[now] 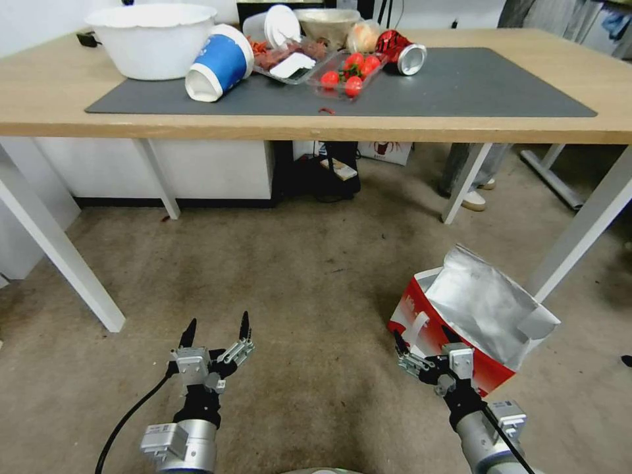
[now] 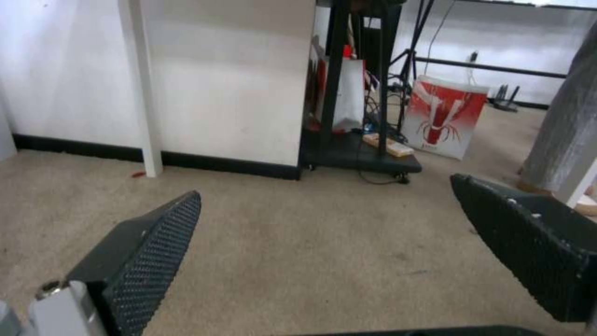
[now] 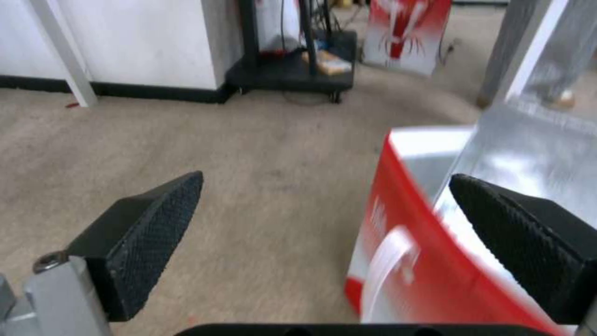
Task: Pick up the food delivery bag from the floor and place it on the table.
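An office-like test room: carpeted floor (image 1: 296,263), white-legged wooden surface (image 1: 197,125) with grey mat (image 1: 461,85), cabling and a power strip (image 2: 389,144) on a low cart.

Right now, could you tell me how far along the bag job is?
Done: nothing is lifted; the food delivery bag sits on the floor. In hand: the right gripper is open at the bag's near red side, one finger over its rim, gripping nothing. The left gripper hangs open over bare floor. Left: gripping, lifting, and placing on the table.
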`<state>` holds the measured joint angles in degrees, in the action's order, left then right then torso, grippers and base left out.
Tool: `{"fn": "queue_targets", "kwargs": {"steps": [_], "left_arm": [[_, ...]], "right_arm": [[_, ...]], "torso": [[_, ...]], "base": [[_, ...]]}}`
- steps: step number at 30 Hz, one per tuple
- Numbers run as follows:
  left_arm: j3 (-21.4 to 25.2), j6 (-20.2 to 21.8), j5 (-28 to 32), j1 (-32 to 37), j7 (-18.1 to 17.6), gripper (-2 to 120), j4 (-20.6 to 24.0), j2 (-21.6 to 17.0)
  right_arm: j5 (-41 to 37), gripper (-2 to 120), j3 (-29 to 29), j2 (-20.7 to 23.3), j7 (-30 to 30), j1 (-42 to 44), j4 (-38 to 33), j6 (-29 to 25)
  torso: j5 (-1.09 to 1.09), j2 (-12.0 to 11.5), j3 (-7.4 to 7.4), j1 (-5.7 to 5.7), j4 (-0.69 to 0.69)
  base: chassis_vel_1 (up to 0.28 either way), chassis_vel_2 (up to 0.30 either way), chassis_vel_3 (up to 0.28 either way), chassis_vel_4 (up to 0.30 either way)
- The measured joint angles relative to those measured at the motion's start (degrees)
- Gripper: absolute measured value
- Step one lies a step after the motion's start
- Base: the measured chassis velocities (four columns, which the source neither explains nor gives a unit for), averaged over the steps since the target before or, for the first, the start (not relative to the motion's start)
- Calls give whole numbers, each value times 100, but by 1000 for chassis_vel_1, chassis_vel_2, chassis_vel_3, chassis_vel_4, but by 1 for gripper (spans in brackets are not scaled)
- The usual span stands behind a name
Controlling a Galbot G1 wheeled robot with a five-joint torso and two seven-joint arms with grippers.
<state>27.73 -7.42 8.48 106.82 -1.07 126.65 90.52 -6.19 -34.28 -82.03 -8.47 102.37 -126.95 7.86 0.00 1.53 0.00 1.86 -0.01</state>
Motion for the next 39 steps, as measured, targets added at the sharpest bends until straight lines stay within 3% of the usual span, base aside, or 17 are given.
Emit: {"fn": "queue_targets", "kwargs": {"steps": [2,4,6,8,10,12,15,16,17,20,27,28,39], "left_arm": [[0,15,17,-7,1,100,13,-21],[-6,55,42,-26,4,100,28,-78],[-12,68,51,-32,4,100,30,-96],[-54,133,102,-75,21,100,32,-196],[-61,144,109,-81,29,100,32,-209],[-103,178,120,-86,80,100,44,-217],[-125,194,121,-85,87,100,69,-201],[-161,229,122,-97,89,100,75,-207],[-161,229,122,-97,89,100,75,-207],[-168,236,122,-97,93,100,56,-222],[-150,243,121,-103,93,100,57,-190],[-152,244,119,-107,93,100,48,-182],[-142,243,120,-151,87,100,-60,-195]], "right_arm": [[-37,100,-66,198,0,-118,-2,18],[-196,100,-264,744,3,-377,37,66],[-239,100,-310,871,4,-427,55,85],[-550,100,-577,1841,44,-882,390,197],[-616,100,-581,2042,56,-983,512,215],[-824,100,-518,2808,72,-1508,991,304],[-922,100,-450,3192,29,-1824,1218,436],[-1102,100,-290,3716,-69,-2234,1585,667],[-1102,100,-290,3716,-69,-2234,1585,667],[-1167,100,153,4263,-263,-2913,2340,934],[-1033,100,1314,4668,-433,-4112,3476,1210],[-989,100,1754,4686,-484,-4459,3877,1321],[-834,100,2789,4515,-547,-5430,4736,1917]], "torso": [[1,3,0,1,0],[1,7,0,2,2],[2,8,0,2,1],[0,13,0,3,0],[1,14,0,4,0],[2,16,0,5,2],[3,19,0,6,2],[-2,22,1,6,2],[-2,22,1,6,2],[0,25,1,6,0],[0,28,0,7,1],[1,29,0,7,1],[0,33,0,7,1]], "base": [[0,0,0,0],[0,0,0,0],[0,0,0,0],[0,0,0,0],[0,0,0,0],[0,0,0,0],[0,0,0,0],[0,0,0,0],[0,0,0,0],[0,0,0,0],[0,0,0,0],[0,0,0,0],[0,0,0,0]]}}
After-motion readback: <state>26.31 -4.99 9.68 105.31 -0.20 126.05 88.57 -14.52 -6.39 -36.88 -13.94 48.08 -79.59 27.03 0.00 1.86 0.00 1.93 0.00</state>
